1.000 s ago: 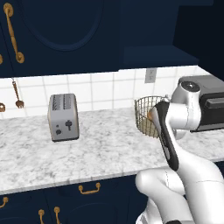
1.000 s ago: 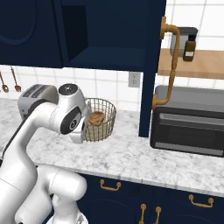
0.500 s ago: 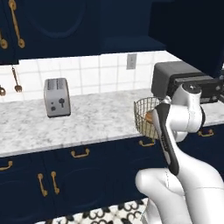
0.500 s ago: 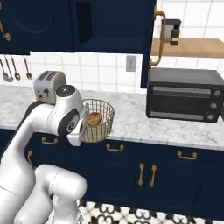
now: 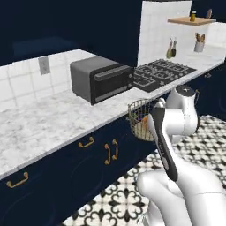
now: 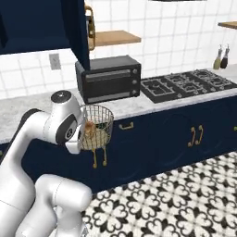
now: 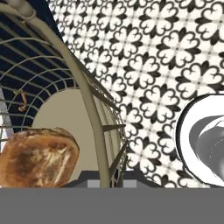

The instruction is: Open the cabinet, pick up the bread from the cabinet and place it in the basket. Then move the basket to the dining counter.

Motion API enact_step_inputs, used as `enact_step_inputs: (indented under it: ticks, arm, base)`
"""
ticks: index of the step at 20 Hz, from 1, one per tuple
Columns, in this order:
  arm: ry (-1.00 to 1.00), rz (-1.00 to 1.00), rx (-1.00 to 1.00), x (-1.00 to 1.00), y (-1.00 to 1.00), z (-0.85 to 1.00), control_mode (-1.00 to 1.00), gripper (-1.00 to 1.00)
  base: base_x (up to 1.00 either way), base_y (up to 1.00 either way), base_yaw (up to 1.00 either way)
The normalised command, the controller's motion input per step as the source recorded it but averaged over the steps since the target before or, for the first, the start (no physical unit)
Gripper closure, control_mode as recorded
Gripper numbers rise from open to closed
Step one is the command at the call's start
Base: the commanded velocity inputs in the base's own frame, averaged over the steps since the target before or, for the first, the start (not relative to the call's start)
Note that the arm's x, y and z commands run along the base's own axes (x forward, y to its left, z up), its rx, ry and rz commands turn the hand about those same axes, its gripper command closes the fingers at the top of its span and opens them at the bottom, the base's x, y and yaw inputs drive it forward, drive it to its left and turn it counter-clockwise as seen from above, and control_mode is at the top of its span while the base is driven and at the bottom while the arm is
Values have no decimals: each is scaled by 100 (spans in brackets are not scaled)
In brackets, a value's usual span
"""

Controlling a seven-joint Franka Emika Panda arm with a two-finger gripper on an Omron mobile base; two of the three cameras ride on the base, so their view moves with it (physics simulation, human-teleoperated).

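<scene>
The brass wire basket (image 5: 137,118) (image 6: 99,124) hangs off the counter, in front of the navy lower doors and above the floor. My gripper (image 7: 105,179) is shut on its rim wire (image 7: 89,100), one fingertip on each side. The golden-brown bread roll (image 7: 38,157) (image 6: 89,128) lies inside the basket on its bottom. My forearm covers the near side of the basket in the left base view. The navy upper cabinet (image 6: 37,23) has a door (image 6: 76,32) swung open. The dining counter is out of view.
A dark toaster oven (image 5: 101,79) (image 6: 109,78) sits on the marble kitchen counter (image 5: 39,128), with a black gas hob (image 6: 190,83) to its right. Navy lower cabinets with brass pulls (image 6: 194,136) run below. A patterned tile floor (image 6: 176,199) spreads under the basket.
The whole scene has shifted: the base has backed off and turned right along the counter. The basket, held throughout, has left the countertop and now hangs over the floor.
</scene>
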Motion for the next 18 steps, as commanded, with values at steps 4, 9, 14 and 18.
enact_step_inputs:
  ticks: [4, 9, 14, 18]
  arm:
    - [0, 0, 0, 0, 0, 0, 100, 100]
    - [0, 0, 0, 0, 0, 0, 100, 100]
    - [0, 0, 0, 0, 0, 0, 100, 100]
    - [0, 0, 0, 0, 0, 0, 100, 100]
  base:
    - [0, -16, -96]
    - [0, -22, -94]
    - [0, -27, -93]
    - [0, -35, -90]
